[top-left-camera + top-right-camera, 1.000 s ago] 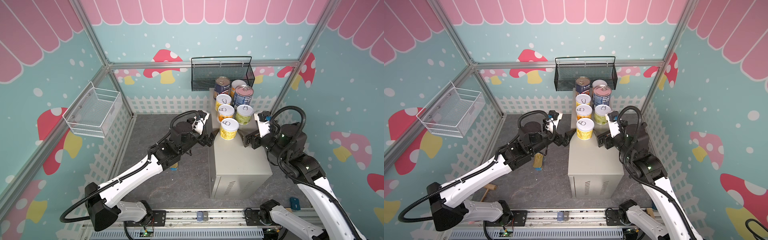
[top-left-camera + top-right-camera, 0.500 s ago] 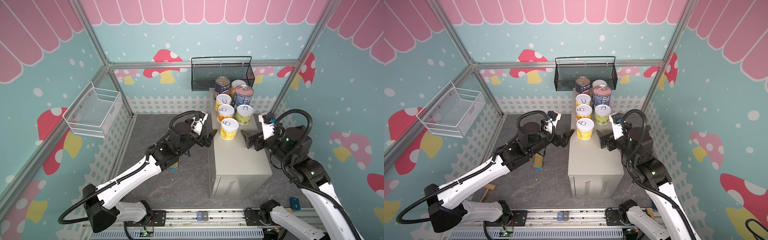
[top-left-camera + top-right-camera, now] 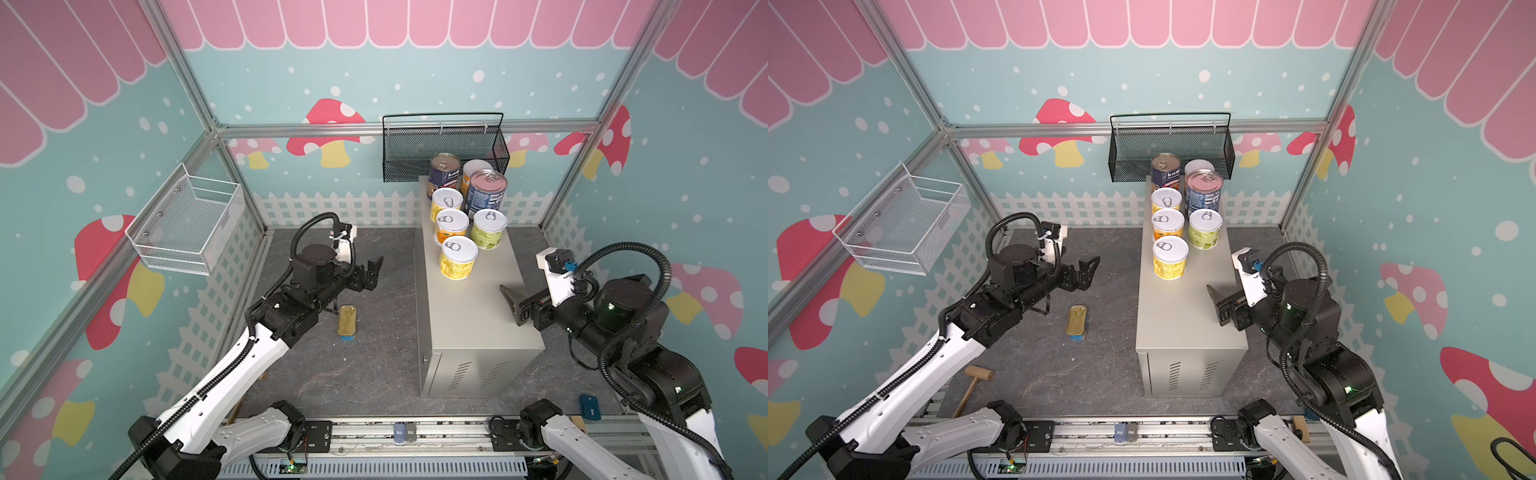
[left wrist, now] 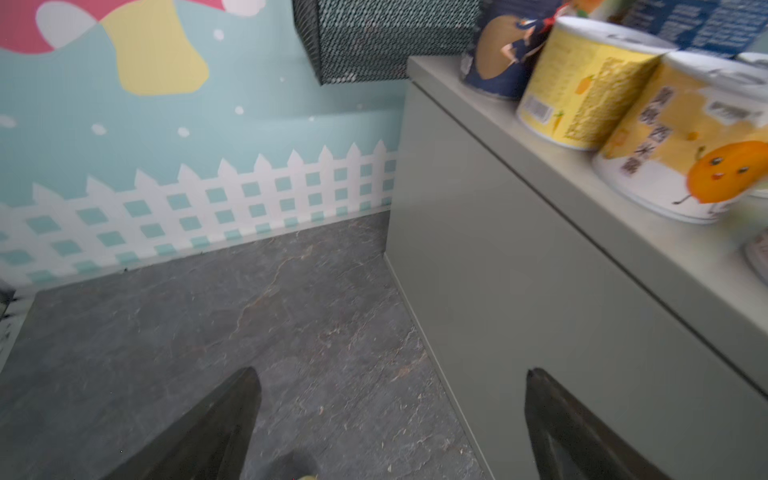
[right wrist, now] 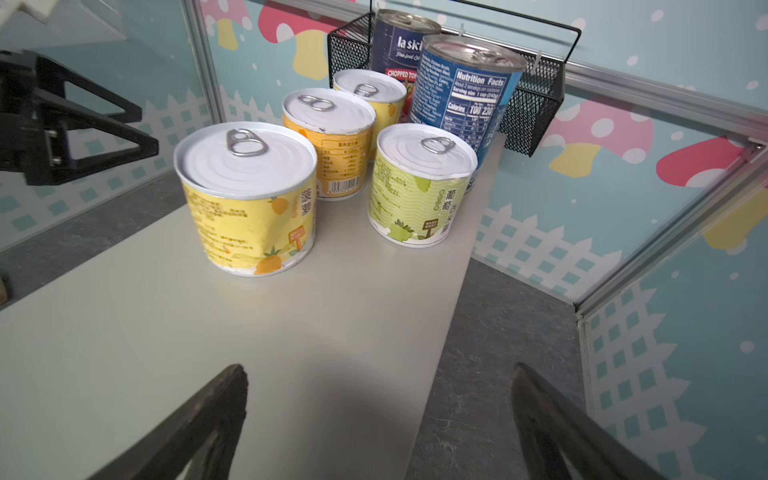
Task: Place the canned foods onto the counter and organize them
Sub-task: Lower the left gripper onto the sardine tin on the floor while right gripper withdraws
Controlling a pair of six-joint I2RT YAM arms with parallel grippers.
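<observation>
Ahead of the right claw [image 5: 379, 369], on the far half of the counter [image 5: 208, 332], the cans stand upright and close together. This claw straddles the counter's right edge near mid-length, one finger over the top and the other over the floor [image 5: 498, 332], spread wide with nothing between them. Nearest to it, with bare counter top between, is a yellow can [image 5: 249, 199]. Beyond that an orange can [image 5: 328, 141] and a third short can [image 5: 370, 95] carry the row along the left edge. To the right of the row stands a green can [image 5: 419, 187], and behind it two blue cans [image 5: 465, 104], the front one touching or nearly touching the green one. A white lid [image 3: 476, 168] shows behind the front blue can in a top view. The left claw [image 4: 392, 372] hangs over the floor to the left of the counter, apart from its side wall, also wide open and empty. Below and behind it, near the arm's wrist, the gold tin [image 3: 347, 320] lies flat on the floor, well apart from the counter. A mallet [image 3: 973, 384] lies nearer the front beside the left arm. Past the cans, a black basket [image 3: 444, 145] hangs on the back wall, and a white basket [image 3: 187, 224] hangs on the wall to the left claw's left.
</observation>
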